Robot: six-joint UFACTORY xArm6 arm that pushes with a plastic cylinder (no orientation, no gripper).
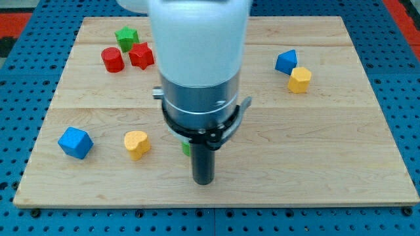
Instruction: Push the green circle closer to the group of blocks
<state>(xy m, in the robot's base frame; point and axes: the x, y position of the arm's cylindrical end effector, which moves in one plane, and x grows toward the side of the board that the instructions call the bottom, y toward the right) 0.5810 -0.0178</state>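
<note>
No fingers on this rig, just a rod, so nothing is grasped. My tip sits on the wooden surface low and centre. The green circle is mostly hidden behind the rod, just up-left of my tip; only a sliver shows. Yellow heart and blue cube lie to the view's left. Green star, red star and red cylinder cluster top-left. Blue block and yellow block touch at top-right.

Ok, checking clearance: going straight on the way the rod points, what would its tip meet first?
Pointing down, my tip probably meets the wooden board first; a green block peeks out beside the rod.
</note>
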